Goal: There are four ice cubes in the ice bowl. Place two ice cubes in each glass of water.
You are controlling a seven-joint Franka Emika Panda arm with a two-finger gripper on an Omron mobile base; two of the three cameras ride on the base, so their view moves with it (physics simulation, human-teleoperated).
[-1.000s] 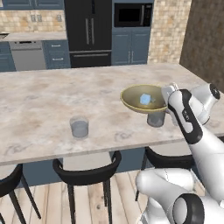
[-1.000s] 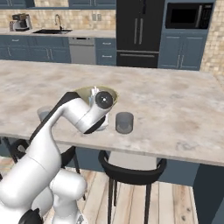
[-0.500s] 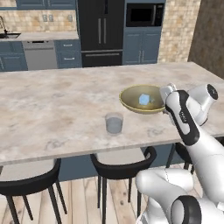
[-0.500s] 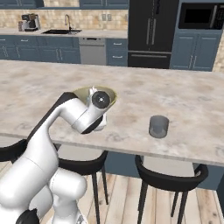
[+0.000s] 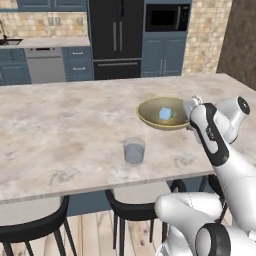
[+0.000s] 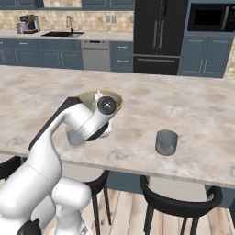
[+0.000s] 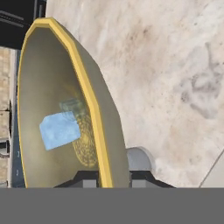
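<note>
One glass now nearer frame centre (cam moved), tool straddling bowl rim, grip unclear

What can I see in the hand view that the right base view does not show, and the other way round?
The hand view alone looks into the ice bowl, where one pale blue ice cube lies on the yellowish inside; a second glass peeks out behind the bowl's wall, just above the claw.

The right base view alone shows the lone glass of water standing on the counter, apart from the bowl, and the stools below.

Both show the olive-gold bowl and the marbled counter.
</note>
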